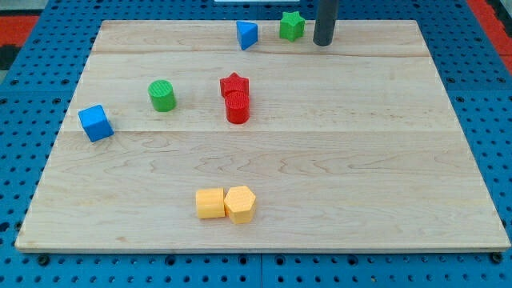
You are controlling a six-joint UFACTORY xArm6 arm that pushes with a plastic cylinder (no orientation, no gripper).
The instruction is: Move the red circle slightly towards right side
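The red circle [238, 108] sits near the middle of the wooden board, touching a red star [234, 84] just above it. My tip [322, 42] is near the view's top edge, well up and to the right of the red circle and just right of a green star [292, 26]. The tip touches no block.
A blue block [247, 34] sits left of the green star. A green circle [162, 95] and a blue cube [95, 122] are at the left. A yellow square [210, 203] and a yellow hexagon [240, 203] touch near the bottom. The board [360, 160] lies on a blue pegboard.
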